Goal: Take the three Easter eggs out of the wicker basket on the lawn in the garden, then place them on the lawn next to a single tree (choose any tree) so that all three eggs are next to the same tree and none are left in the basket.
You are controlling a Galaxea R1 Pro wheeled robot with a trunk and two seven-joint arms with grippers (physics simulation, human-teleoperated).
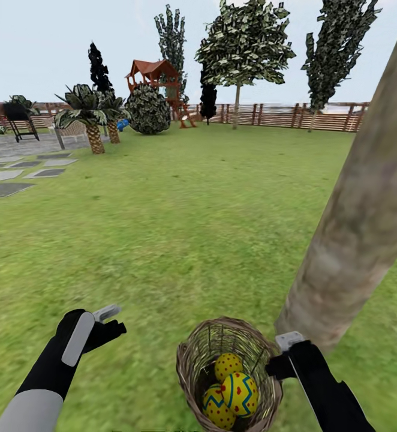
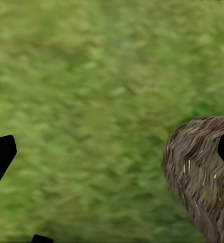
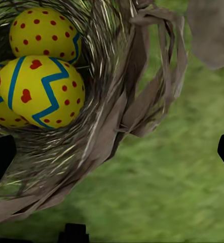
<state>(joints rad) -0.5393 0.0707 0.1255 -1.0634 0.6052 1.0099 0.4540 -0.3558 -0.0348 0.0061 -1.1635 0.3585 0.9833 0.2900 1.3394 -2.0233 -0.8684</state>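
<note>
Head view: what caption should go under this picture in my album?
Three eggs sit in the basket on the lawn beside a thick tree, a pincer either side.

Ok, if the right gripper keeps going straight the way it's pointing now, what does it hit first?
Probably the wicker basket's rim, which sits between the open right gripper's fingers, though depth is unclear.

A fenced garden is shown: a wide lawn (image 1: pixel 192 210) is bounded by a brown slatted wooden fence (image 1: pixel 282 115). Grey paving slabs (image 1: pixel 6 189), short palms (image 1: pixel 90 117), leafy trees (image 1: pixel 243 48) and a wooden play tower (image 1: pixel 159 84) are seen beyond.
</note>
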